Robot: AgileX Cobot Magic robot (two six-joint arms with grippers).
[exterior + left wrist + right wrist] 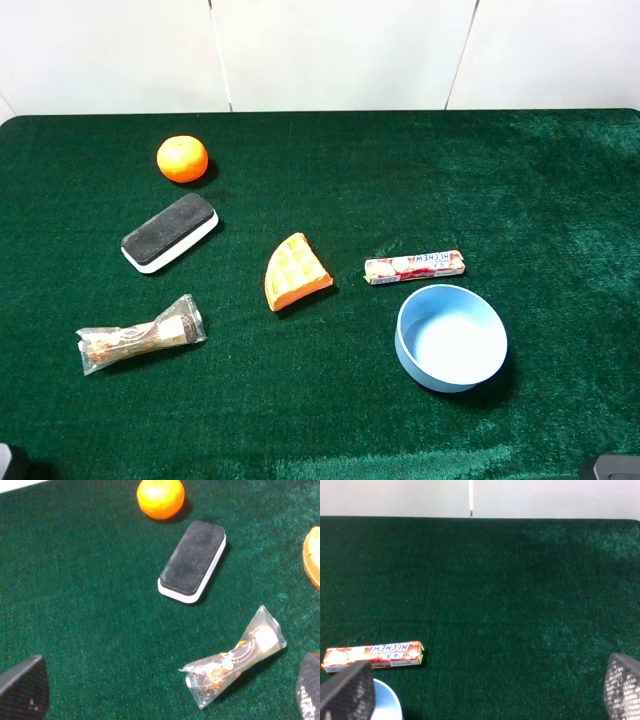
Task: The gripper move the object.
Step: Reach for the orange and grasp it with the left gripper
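The round bright-orange fruit (182,158) sits on the green cloth at the far left; it also shows in the left wrist view (160,497). My left gripper (165,694) is open and empty, its two dark fingertips (22,690) wide apart, well short of the fruit, with the eraser and the wrapped snack between them. My right gripper (485,690) is open and empty over bare cloth on the right side, far from the fruit. In the exterior high view only dark bits of the arms show at the bottom corners.
A black-and-white eraser (170,232) lies just in front of the fruit. A wrapped snack (140,335), an orange waffle wedge (296,272), a Hi-Chew candy stick (414,267) and a light blue bowl (450,337) lie on the cloth. A white wall stands behind the table.
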